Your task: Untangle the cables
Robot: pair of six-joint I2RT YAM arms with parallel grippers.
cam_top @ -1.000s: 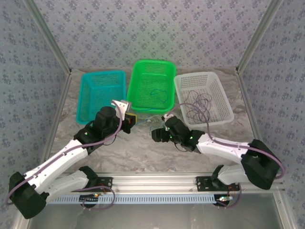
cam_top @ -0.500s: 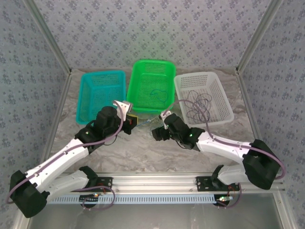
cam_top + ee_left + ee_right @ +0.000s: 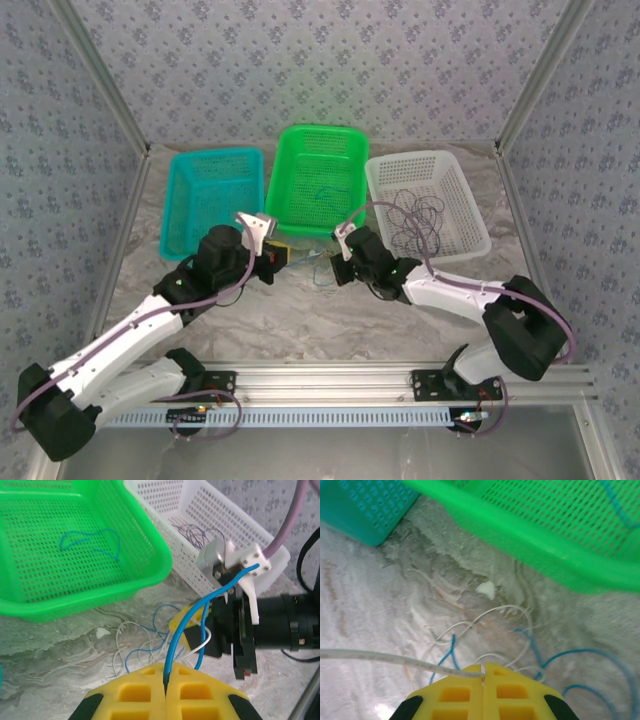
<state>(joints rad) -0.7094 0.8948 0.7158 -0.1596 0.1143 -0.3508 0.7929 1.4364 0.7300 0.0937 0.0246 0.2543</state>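
Grips tight: left fingers (image 3: 131, 692) pinch blue cable (image 3: 181, 632), right fingers (image 3: 454, 696) pinch whitish cable (image 3: 380, 657).

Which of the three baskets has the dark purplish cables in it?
The white basket on the right: dark cables loop on its floor. The green basket beside it holds a blue cable instead.

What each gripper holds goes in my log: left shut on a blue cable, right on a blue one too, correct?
No. The left gripper is shut on a blue cable, but the right gripper is shut on a white cable, not blue; the right wrist view shows it.
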